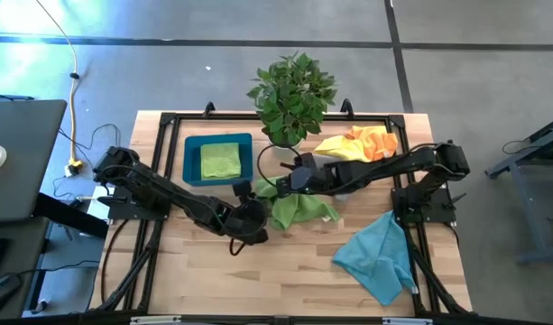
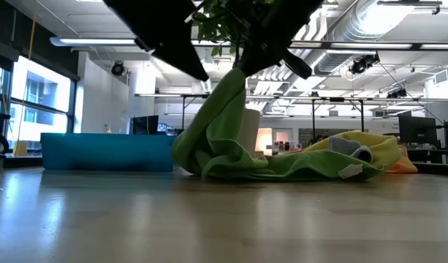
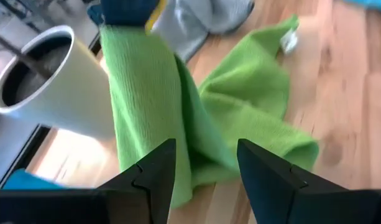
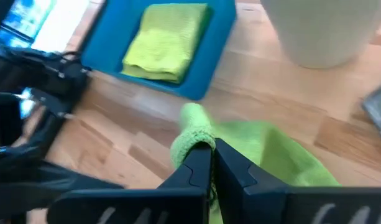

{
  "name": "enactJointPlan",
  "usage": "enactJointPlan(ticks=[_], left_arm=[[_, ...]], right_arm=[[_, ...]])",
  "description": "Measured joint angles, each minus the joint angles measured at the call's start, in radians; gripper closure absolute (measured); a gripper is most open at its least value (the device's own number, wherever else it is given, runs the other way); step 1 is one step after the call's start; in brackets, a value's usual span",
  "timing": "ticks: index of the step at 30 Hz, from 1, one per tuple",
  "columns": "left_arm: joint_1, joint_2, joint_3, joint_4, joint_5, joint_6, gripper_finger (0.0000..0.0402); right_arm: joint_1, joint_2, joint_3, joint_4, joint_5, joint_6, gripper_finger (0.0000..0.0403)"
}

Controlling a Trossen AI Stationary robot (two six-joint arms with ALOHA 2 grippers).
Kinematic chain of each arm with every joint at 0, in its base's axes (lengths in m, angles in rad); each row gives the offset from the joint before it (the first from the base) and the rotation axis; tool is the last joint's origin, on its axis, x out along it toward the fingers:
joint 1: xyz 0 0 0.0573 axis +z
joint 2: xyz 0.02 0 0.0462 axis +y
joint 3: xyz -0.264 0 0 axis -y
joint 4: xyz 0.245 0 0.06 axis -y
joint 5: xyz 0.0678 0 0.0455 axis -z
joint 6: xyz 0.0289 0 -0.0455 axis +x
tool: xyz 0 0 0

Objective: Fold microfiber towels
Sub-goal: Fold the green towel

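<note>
A lime-green microfiber towel point(image 1: 301, 208) lies mid-table with one corner pulled up into a peak point(image 2: 225, 102). My right gripper point(image 4: 212, 148), reaching in from the table's right, is shut on that corner. My left gripper point(image 3: 206, 149) comes from the left and is open, its fingers still short of the towel's hanging fold point(image 3: 146, 106). A folded yellow-green towel point(image 1: 220, 161) lies in the blue tray point(image 1: 191, 162). Orange and yellow towels point(image 1: 362, 143) are heaped at the far right. A teal towel point(image 1: 380, 257) lies crumpled near the front right. My right gripper pinches a bunched corner of the green towel point(image 4: 191, 137) between its two fingers, slanting down from the table's right. A small roll of cloth sticks out past the fingertips. The towel hangs below the hold, and its lower part point(image 2: 297, 166) lies slack on the table. My left gripper has the hanging fold beyond its open fingers; they do not touch it yet.
A potted plant in a white pot point(image 1: 290, 95) stands at the far edge just behind the grippers. A grey towel point(image 3: 196, 25) lies beside the pot. Bare wood point(image 1: 258, 280) stretches along the near side.
</note>
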Motion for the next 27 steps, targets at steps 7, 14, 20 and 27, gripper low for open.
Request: enactJointPlan(ticks=[7, 14, 20, 27], left_arm=[[0.029, 0.006, 0.001, 0.062, 0.011, 0.056, 0.0241], [0.030, 0.008, 0.000, 0.145, -0.085, 0.152, 0.0241], [0.034, 0.008, 0.000, 0.240, -0.088, 0.225, 0.0241], [0.049, 0.008, 0.000, 0.217, -0.083, 0.180, 0.0241]], right_arm=[[0.030, 0.016, 0.000, 0.048, -0.053, 0.029, 0.0402], [0.030, 0.019, 0.000, 0.072, -0.069, 0.051, 0.0402], [0.046, 0.029, 0.000, 0.097, -0.095, 0.018, 0.0402], [0.066, 0.029, 0.000, 0.118, -0.093, 0.002, 0.0402]])
